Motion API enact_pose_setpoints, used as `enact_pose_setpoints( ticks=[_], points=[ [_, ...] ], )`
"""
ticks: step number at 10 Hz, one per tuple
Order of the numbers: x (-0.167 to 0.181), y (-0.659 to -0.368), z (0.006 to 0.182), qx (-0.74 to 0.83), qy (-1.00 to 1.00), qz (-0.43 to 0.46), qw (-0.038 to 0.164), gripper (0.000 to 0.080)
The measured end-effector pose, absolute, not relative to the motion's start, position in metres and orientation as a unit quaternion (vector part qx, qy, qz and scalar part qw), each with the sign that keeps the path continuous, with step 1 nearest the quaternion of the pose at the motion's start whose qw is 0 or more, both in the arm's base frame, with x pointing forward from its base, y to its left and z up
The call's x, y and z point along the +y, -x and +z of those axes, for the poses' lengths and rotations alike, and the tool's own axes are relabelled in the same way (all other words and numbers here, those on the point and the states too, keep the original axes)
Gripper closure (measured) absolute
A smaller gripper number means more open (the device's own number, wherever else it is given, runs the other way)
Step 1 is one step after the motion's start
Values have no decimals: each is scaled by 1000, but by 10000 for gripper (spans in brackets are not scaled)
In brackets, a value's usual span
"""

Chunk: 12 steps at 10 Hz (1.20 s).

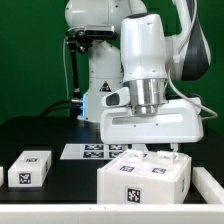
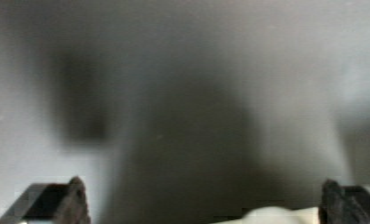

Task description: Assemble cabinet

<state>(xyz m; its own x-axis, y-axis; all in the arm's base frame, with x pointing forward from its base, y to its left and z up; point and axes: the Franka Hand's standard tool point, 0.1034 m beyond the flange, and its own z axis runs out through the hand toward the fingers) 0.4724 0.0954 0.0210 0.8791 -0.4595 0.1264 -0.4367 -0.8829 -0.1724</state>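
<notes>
Cabinet body [image 1: 145,178] sits low at the exterior view's right, the gripper [image 1: 152,147] poised just behind it, fingers [image 2: 57,200] spread wide and holding nothing (wrist view is blurred); a slow, centred approach before closing seems wisest.

Block [image 1: 30,168] at exterior view's left of cabinet [image 1: 145,178]; marker board [image 1: 95,151] behind.

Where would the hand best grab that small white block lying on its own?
Probably from straight above, closing across the block's shorter width. It lies flat on the table, apart from the other parts, and its sides look flat and parallel.
</notes>
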Motion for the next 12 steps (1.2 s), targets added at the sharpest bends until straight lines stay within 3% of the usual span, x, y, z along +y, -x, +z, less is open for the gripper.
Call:
enact_pose_setpoints(
  ticks=[6, 12],
  points=[
    [102, -477, 26, 241, 964, -85, 74, 150],
    [105, -478, 18, 239, 965, -81, 72, 150]
  ],
)
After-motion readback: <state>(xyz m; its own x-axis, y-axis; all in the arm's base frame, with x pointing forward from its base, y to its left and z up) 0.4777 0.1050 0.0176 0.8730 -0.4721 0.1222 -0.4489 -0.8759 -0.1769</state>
